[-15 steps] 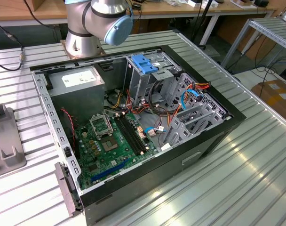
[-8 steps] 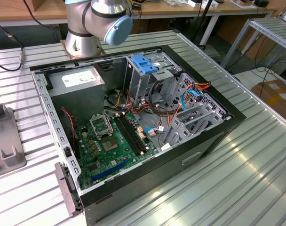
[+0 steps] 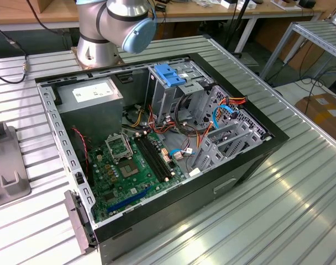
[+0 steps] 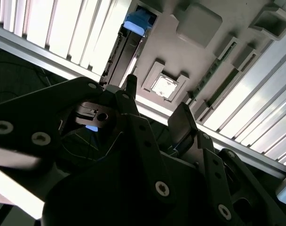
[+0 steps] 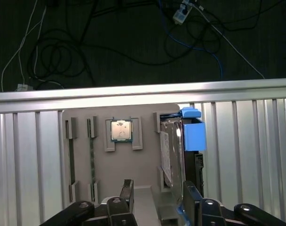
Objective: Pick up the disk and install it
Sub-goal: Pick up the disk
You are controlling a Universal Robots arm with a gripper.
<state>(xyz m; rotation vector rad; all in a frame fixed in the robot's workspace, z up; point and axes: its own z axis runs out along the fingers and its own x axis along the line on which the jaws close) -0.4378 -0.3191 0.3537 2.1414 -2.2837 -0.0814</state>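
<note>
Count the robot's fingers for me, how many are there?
2. In the first wrist view, one finger points at the grey tray, and the other sits close to the blue-framed disk. They stand apart, holding nothing.

I am pointing the black metal gripper, spread and empty, at a grey plastic tray carrying the slim blue-framed disk.
</note>
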